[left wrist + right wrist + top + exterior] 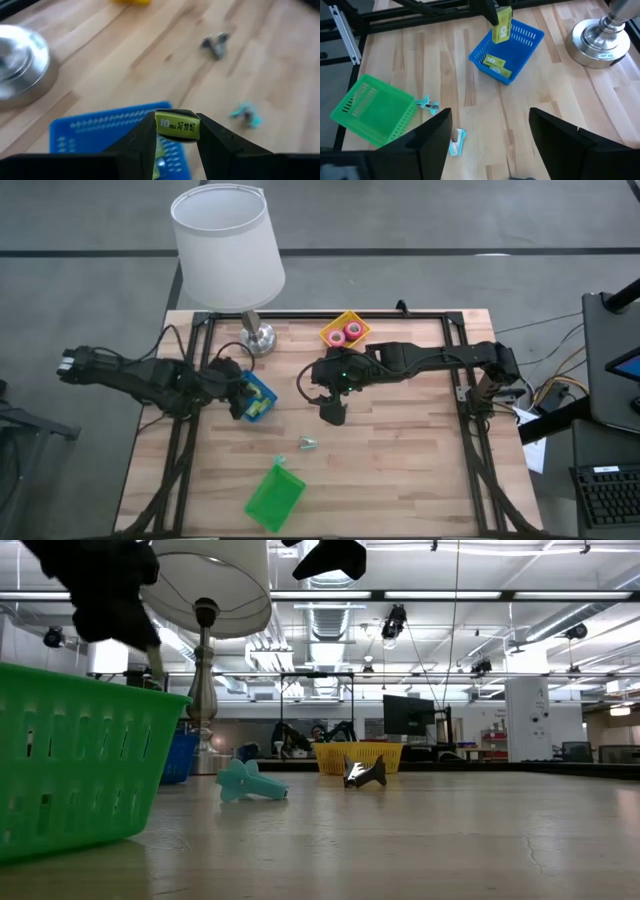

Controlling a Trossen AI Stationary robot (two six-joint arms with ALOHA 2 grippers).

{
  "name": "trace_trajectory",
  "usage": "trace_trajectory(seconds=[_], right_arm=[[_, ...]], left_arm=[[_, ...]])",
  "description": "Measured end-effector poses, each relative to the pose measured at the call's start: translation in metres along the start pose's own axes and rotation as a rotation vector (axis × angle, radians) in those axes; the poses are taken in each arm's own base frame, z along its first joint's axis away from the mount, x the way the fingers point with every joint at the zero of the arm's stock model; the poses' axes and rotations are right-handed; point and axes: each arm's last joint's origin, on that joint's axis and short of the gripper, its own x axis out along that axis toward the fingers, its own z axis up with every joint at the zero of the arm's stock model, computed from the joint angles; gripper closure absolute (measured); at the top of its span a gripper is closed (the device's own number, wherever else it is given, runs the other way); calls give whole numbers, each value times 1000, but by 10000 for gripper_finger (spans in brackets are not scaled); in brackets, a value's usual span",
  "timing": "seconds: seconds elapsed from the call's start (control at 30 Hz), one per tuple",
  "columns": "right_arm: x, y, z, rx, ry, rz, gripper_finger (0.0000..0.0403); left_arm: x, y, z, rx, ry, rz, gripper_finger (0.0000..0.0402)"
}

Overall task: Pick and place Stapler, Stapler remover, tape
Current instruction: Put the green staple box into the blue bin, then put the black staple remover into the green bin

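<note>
My left gripper [243, 394] hangs over the blue basket [522, 36], shut on a lime-green oblong box [177, 125]. More lime-green boxes [495, 65] lie inside that basket. My right gripper [333, 410] hovers open above the table's middle, touching nothing. On the wood near it lie a small teal piece [250, 782] and a silver clawed piece [365, 772]. Two pink tape rolls [345, 333] sit in a yellow basket [357, 321] by the far edge. I see no stapler. My left gripper pinches the lime-green box between its two fingers [145, 135], which come from above and point down. They close on the box's upper end [498, 13]. The box hangs below them, slightly tilted, lifted clear above the blue basket.
A green basket [275, 495] stands upright near the table's near edge. A lamp with a white shade [225, 240] stands on a metal base [258, 337] at the far edge, beside the blue basket. Bare wood stretches toward the table's right side.
</note>
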Motion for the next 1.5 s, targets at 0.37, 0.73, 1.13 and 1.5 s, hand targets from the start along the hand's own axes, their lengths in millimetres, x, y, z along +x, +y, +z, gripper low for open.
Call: trace_trajectory(seconds=[0.37,0.73,1.13,1.5], right_arm=[[0,0,0,42,-1,0,162],[0,0,0,65,-2,0,162],[0,-3,1,48,-12,-24,170],[0,-9,3,42,-19,-41,165]], left_arm=[[44,36,-64,-196,35,244,276],[68,49,-90,-218,-22,255,256],[71,51,-98,-340,43,215,186],[59,36,-75,-349,26,111,105]])
